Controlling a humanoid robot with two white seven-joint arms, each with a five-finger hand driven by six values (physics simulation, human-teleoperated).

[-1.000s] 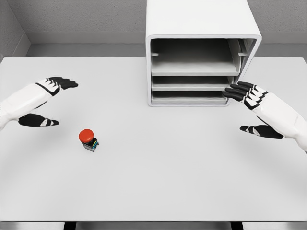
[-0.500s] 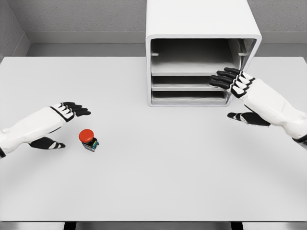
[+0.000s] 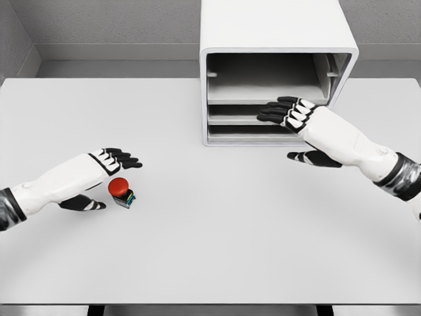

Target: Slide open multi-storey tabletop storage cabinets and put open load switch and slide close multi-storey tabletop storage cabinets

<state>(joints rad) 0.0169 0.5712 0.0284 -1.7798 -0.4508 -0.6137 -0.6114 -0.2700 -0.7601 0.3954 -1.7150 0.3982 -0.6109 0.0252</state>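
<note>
Head view is showing both arms working over the white tabletop (image 3: pixel 210 250). Left hand (image 3: pixel 105 176) is hovering with fingers relaxed and spread, holding nothing; the switch (image 3: pixel 121 191), red-capped, is sitting on the tabletop just below the fingertips and beside the thumb, apparently not yet gripped. Right hand (image 3: pixel 299 128) is reaching with fingers extended and thumb held apart below, empty, its fingertips lying over the front edge of the middle tray of the cabinet (image 3: pixel 276 72). Whether those fingertips are touching the tray edge cannot be told.

Cabinet is standing beyond the right hand, at the far side of the tabletop, with three trays in it, none drawn out past the front face.

Judgement: the opening step is in hand, and the pick of the switch is being prepared alongside it. Nothing is stowed yet.

Next move is calling for the right fingers to hook a tray lip and pull it toward the robot, and for the left hand to drop and close around the switch body under the cap.

Risk: a shallow hook could slip off the thin lip.
</note>
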